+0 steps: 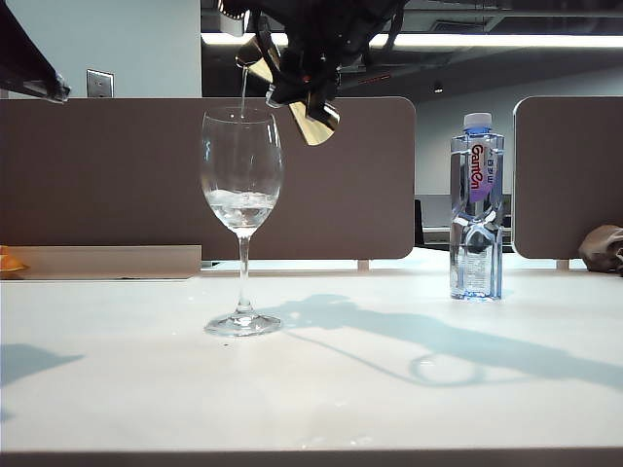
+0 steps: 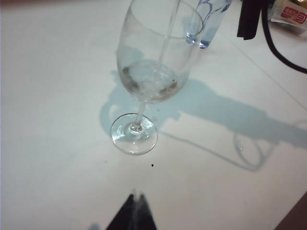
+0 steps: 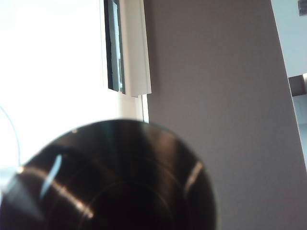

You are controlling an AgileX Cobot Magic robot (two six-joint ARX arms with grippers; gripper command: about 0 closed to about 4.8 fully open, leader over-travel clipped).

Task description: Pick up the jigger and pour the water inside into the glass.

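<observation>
Gripping the jigger at its narrow waist, the right gripper hangs high above the table, just right of the glass's rim, its jaws closed on the gold metal. That cup is tipped hard over: one cone points up and left toward the glass, the other cone down and right, its shiny face catching the light. A thin stream of water falls from the upper-left lip straight into the bowl of the glass, where a shallow pool already sits and ripples. In the right wrist view the dark round mouth of the jigger fills the lower part of the picture, with a brown partition panel behind it. The glass stands upright on its round foot, left of the table's middle, and the arm's long shadow stretches toward the right. A plastic bottle with a whitish cap stands upright well to the right and farther back, apart from the glass. The left gripper hangs above the table at the far left, well clear of the glass, holding nothing I can see; whether its jaws are apart or together I cannot tell.
</observation>
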